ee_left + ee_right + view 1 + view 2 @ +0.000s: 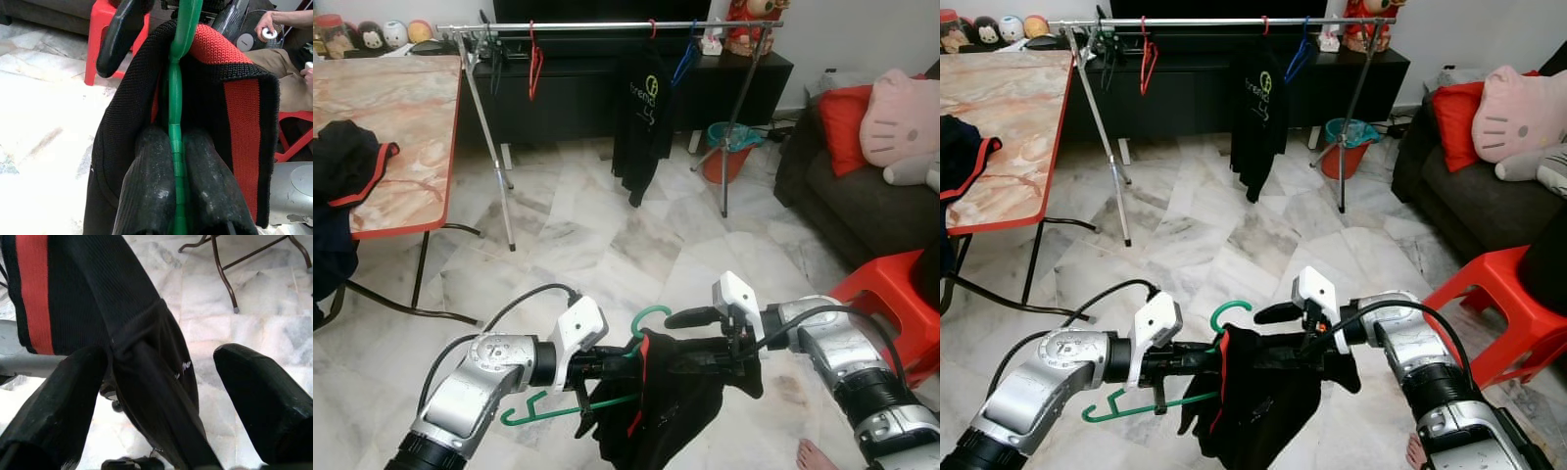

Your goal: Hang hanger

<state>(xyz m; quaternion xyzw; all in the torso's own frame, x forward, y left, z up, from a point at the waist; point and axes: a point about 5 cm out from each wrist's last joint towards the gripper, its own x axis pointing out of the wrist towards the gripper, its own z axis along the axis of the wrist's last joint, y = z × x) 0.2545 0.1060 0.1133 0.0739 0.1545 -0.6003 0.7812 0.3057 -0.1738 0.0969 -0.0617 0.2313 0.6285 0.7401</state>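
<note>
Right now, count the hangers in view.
At least 5: a green hanger held by the left end effector, and dark, red, blue and shirt-covered hangers on the rail. More may hide.

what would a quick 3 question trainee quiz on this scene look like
1. True or false: the left tool is shut on the green hanger.
2. What colour trims the black garment on that hanger?
3. Where is the clothes rail: A) on the marble table, B) across the floor ahead, C) behind the sofa?

Key: 1 true. 2 red. 3 B.
</note>
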